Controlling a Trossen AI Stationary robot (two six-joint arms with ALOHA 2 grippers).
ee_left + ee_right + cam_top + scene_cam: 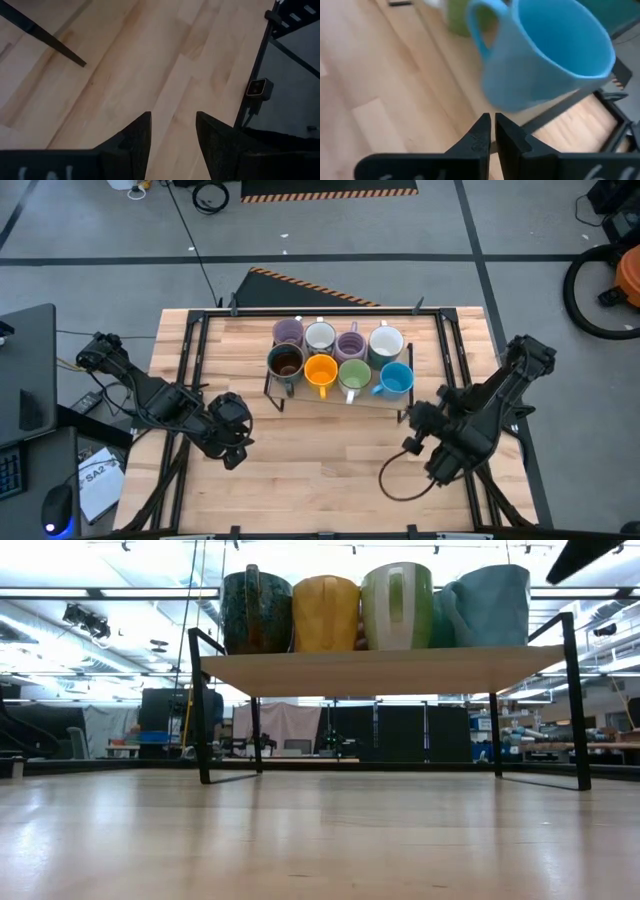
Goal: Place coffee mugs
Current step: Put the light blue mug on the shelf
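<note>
Eight coffee mugs stand on their bottoms in two rows on a low wooden rack at the table's far middle. The front row holds a dark brown mug, an orange one, a green one and a blue one. Behind them stand two lavender mugs and two white ones. My right gripper hovers shut just near-right of the blue mug, touching nothing. My left gripper hangs open over bare wood at the table's left.
The rack stands on thin black legs, with open space under its shelf. Black frame rails run along both table sides. A dark cable loop lies by my right arm. Bare wood fills the table's near half.
</note>
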